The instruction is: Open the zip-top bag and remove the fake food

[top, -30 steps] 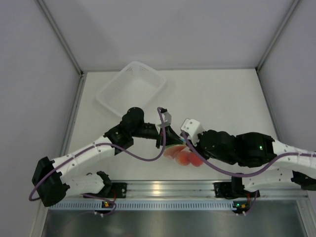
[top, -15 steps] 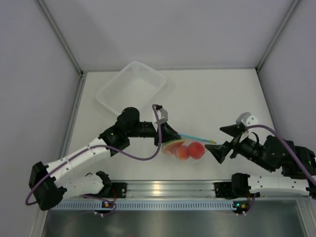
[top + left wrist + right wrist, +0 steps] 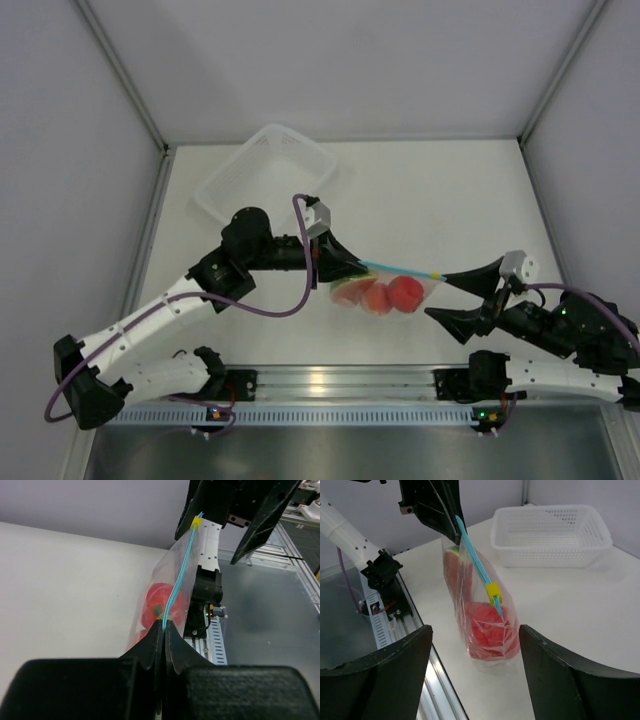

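Observation:
The clear zip-top bag (image 3: pixel 385 290) hangs by its light blue zip strip (image 3: pixel 400 268) with a yellow slider (image 3: pixel 493 592) at its right end. My left gripper (image 3: pixel 350 268) is shut on the strip's left end, as the left wrist view (image 3: pixel 164 625) shows. Inside the bag are the red tomato-like ball (image 3: pixel 490 630), the watermelon wedge (image 3: pixel 454 562) and an orange-peach fruit (image 3: pixel 375 300). My right gripper (image 3: pixel 462 295) is wide open just right of the bag, apart from it, with the bag between its fingers in the right wrist view.
A white mesh-sided basket (image 3: pixel 268 180) stands at the back left, also in the right wrist view (image 3: pixel 552 535). The metal rail (image 3: pixel 330 382) with the arm bases runs along the near edge. Grey walls close the sides and back.
My right gripper has let go of the bag and pulled back right, opening wide. My left gripper has lifted the bag by the strip, so it now hangs upright.

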`<state>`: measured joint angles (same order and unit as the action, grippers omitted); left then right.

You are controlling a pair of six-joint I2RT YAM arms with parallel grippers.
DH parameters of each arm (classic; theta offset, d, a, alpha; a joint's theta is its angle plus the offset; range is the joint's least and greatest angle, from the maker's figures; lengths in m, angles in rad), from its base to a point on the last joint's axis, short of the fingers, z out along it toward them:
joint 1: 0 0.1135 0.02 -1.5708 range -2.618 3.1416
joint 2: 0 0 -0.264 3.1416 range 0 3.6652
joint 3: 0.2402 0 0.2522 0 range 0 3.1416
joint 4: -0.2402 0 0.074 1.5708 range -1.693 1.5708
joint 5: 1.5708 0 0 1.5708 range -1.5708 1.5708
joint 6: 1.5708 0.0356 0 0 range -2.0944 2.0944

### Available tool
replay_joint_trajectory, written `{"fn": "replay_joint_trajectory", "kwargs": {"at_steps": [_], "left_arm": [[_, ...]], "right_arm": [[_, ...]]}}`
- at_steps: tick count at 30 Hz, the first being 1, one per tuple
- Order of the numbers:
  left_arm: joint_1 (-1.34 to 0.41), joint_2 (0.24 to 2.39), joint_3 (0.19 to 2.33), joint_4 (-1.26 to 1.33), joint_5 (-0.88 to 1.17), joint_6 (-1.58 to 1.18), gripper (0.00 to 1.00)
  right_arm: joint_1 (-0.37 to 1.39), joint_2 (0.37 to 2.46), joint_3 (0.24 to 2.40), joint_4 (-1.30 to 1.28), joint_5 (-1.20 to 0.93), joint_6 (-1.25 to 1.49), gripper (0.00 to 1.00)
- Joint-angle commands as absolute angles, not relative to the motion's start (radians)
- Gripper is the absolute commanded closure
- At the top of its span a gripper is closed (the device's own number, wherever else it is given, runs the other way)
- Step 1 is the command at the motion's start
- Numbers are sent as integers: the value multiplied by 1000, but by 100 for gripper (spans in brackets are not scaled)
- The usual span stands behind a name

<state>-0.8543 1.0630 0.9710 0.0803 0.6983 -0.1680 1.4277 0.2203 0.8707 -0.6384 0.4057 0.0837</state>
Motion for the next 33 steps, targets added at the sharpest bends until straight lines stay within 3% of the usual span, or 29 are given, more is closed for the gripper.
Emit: {"fn": "replay_joint_trajectory", "kwargs": {"at_steps": [1,8,10,18,28,33], "left_arm": [[-856,1034,1025,123,788,-224,100],[-856,1009,1029,144,821,-267,100],[-856,1008,1031,146,833,-271,100],[-856,1011,1022,179,870,-291,100],[-856,1022,1023,195,870,-307,100],[-856,1022,1017,195,861,-307,100]], "right_arm": [[1419,245,888,-545,336,9,30],[1420,225,859,-483,226,-60,39],[1419,238,861,-482,197,-69,46],[1419,227,853,-448,199,-115,53],[1420,227,850,-449,138,-126,79],[1420,229,854,-443,129,-120,81]]}}
